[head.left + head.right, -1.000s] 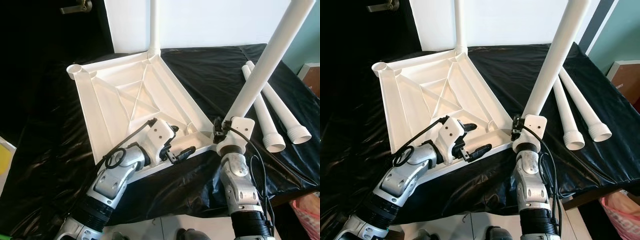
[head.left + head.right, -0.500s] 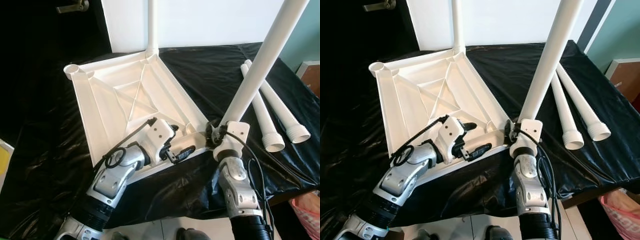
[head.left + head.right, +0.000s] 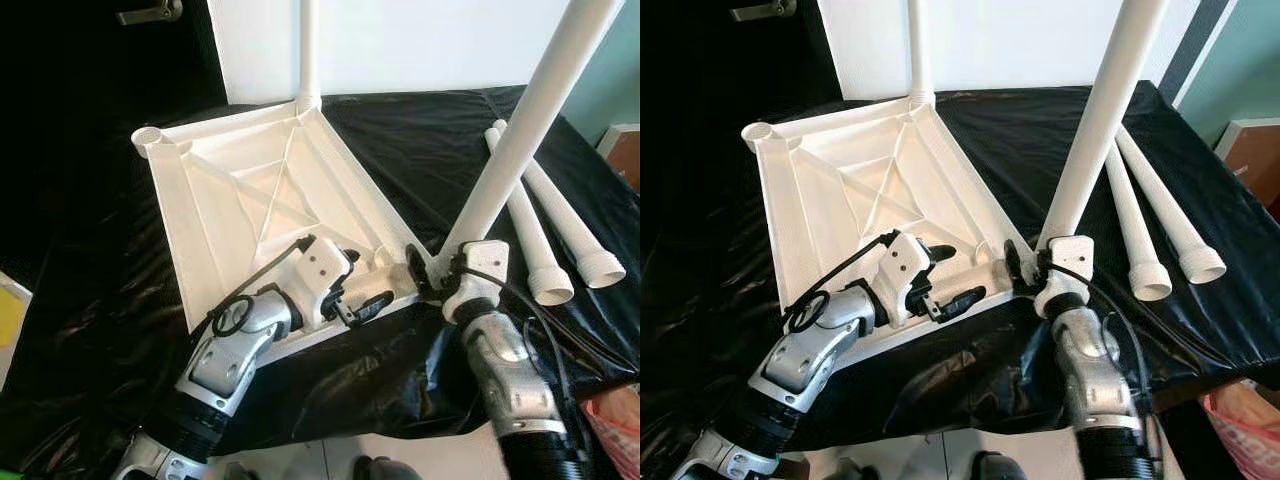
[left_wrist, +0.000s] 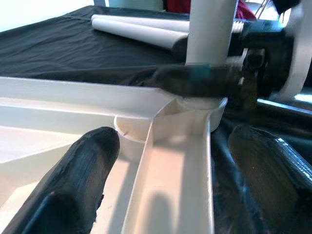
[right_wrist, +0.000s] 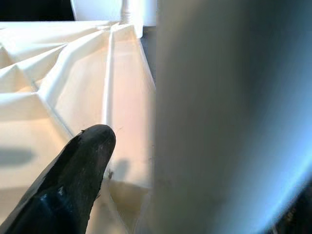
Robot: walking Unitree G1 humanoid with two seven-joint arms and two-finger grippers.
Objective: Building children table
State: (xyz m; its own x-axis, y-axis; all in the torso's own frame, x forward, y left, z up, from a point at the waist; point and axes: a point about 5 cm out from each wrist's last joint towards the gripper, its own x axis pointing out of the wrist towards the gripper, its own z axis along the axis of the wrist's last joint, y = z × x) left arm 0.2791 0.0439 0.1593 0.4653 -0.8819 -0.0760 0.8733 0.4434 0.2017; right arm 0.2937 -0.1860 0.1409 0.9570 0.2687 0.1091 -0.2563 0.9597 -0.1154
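Observation:
A white tabletop lies upside down on the black-covered table. One white leg stands upright in its far corner. My right gripper is open around a second white leg, which leans to the right. That leg's lower end meets the near right corner socket. My left gripper is open just left of that corner. Its fingers straddle the tabletop's edge rib. In the right wrist view the leaning leg is close beside one black finger.
Two loose white legs lie side by side on the black cover at the right. The far left corner socket stands empty. A brown box is past the table's right edge. A pink bag lies below it.
My right arm has swung its forearm out to the right and brought the leaning leg's lower end left, onto the tabletop's near right corner. The left gripper has stayed put.

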